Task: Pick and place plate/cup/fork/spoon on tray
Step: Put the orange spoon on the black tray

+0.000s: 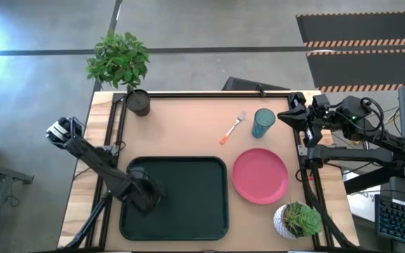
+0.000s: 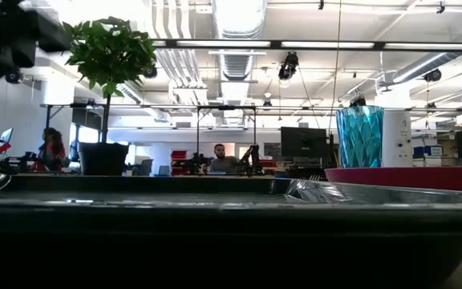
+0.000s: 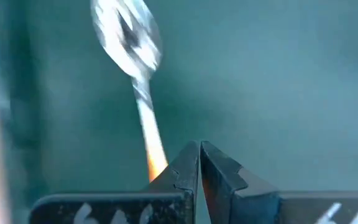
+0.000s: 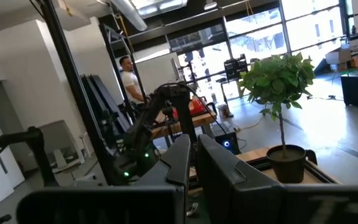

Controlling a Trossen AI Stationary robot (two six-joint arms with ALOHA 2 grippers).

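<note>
The dark green tray (image 1: 188,176) lies at the near middle of the table. My left gripper (image 1: 148,199) is low over its left part, fingers shut (image 3: 199,163). The spoon (image 3: 129,37) lies over the tray floor just ahead of them, bowl away from the gripper. Its orange handle (image 3: 156,160) runs in behind one finger. The pink plate (image 1: 260,176) lies right of the tray. The teal cup (image 1: 263,123) stands beyond the plate. The fork (image 1: 233,128) lies left of the cup. My right gripper (image 1: 287,117) is shut and empty by the table's right edge. My left gripper is shut, and the spoon's orange handle end (image 3: 157,165) passes behind the outer side of one finger (image 3: 182,171), which hides where they meet. I cannot tell whether the gripper touches the spoon.
A leafy plant in a dark pot (image 1: 138,102) stands at the far left corner. A small plant in a white pot (image 1: 295,219) stands at the near right corner. People (image 2: 220,159) sit in the room beyond the table.
</note>
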